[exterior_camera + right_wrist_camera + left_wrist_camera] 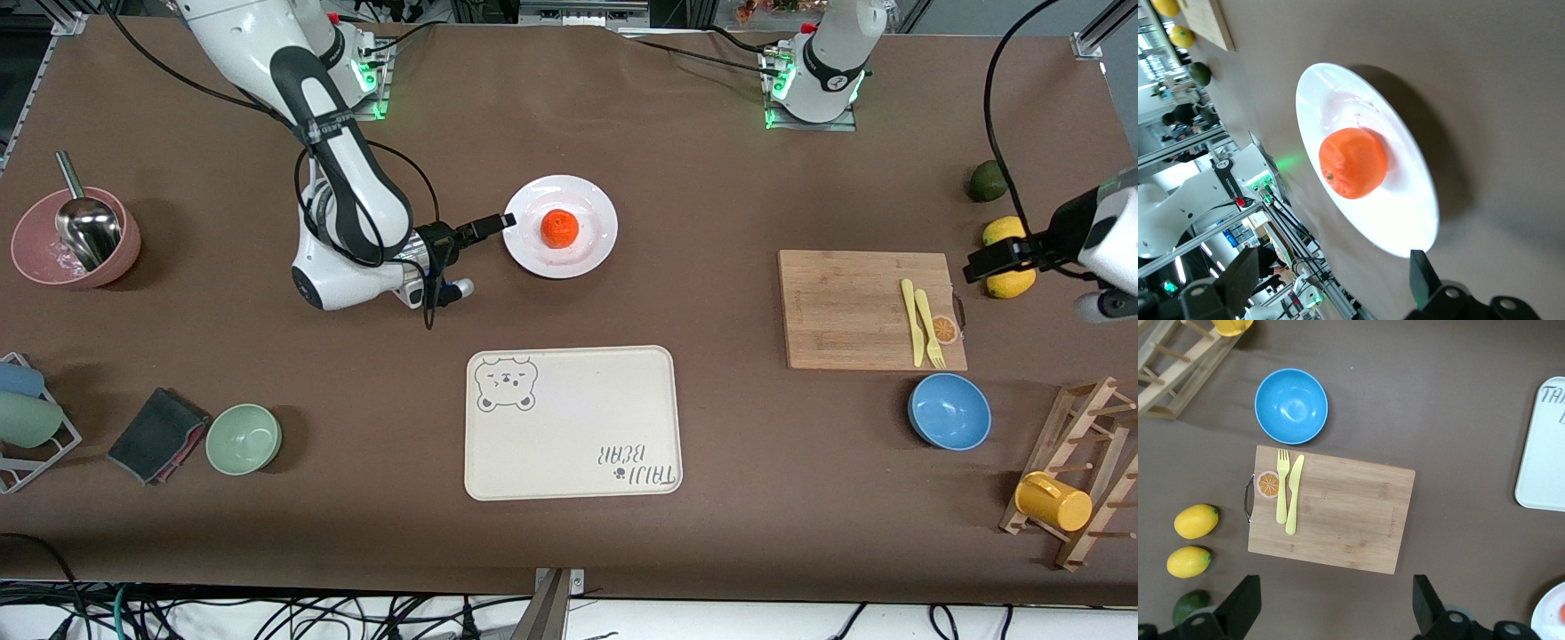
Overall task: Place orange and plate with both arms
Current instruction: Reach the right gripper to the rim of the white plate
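Observation:
The orange (560, 228) (1353, 163) rests in the middle of the white plate (589, 199) (1405, 220), which stands mid-table, farther from the front camera than the beige tray. My right gripper (500, 222) (1335, 280) hangs low beside the plate's rim, toward the right arm's end of the table. It is open, turned on its side, with nothing between its fingers. My left gripper (985, 264) (1335, 613) is open and holds nothing, up in the air over the lemons beside the cutting board. An edge of the plate (1553, 619) shows in the left wrist view.
The beige bear tray (569, 427) lies nearer the front camera. A wooden cutting board (845, 311) carries a yellow fork and knife. Around it are a blue bowl (949, 411), lemons (1003, 233), a lime (987, 180) and a mug rack (1076, 480). A green bowl (244, 438) and a pink bowl (76, 240) stand at the right arm's end.

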Motion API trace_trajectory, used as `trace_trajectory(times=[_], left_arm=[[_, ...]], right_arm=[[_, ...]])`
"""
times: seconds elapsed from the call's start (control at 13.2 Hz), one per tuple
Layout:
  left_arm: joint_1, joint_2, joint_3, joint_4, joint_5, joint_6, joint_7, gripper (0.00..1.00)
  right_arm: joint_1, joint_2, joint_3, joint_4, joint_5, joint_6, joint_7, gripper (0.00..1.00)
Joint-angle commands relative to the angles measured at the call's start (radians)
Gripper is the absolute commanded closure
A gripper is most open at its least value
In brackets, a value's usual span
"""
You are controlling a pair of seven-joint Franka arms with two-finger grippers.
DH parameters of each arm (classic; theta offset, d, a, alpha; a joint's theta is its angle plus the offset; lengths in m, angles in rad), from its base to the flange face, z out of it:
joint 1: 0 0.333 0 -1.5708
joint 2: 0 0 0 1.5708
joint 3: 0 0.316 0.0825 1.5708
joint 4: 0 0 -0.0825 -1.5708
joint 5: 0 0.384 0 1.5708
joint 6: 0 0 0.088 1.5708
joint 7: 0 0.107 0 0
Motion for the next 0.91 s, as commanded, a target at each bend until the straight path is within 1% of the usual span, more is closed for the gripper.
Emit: trace_trajectory(times=[0.0, 0.08, 0.45, 0.53, 0.6, 0.68, 0.83], left_arm=[[-0.012, -0.052, 0.022, -0.03, -0.023, -0.01, 0.136, 0.0], [-0.014, -0.059, 0.022, -0.028, -0.025, -0.01, 0.151, 0.0], [-0.012, -0.061, 0.022, -0.044, -0.051, -0.007, 0.145, 0.0], [-0.014, -0.061, 0.022, -0.04, -0.051, -0.007, 0.145, 0.0], [-0.015, -0.058, 0.022, -0.034, -0.051, -0.01, 0.147, 0.0], [-0.017, -0.055, 0.022, -0.034, -0.051, -0.012, 0.147, 0.0], [-0.015, -0.055, 0.023, -0.031, -0.051, -0.013, 0.15, 0.0]], right_arm=[[0.023, 0.042, 0.003, -0.034, 0.086, 0.04, -0.221, 0.01], [0.024, 0.064, 0.003, -0.036, 0.123, 0.04, -0.264, 0.01], [0.051, 0.111, 0.005, -0.036, 0.148, 0.109, -0.291, 0.01], [0.069, 0.116, 0.003, -0.036, 0.174, 0.116, -0.292, 0.01], [0.074, 0.12, 0.003, -0.036, 0.189, 0.121, -0.302, 0.07], [0.079, 0.13, 0.003, -0.034, 0.191, 0.13, -0.32, 0.15], [0.08, 0.137, 0.003, -0.031, 0.191, 0.152, -0.337, 0.39]])
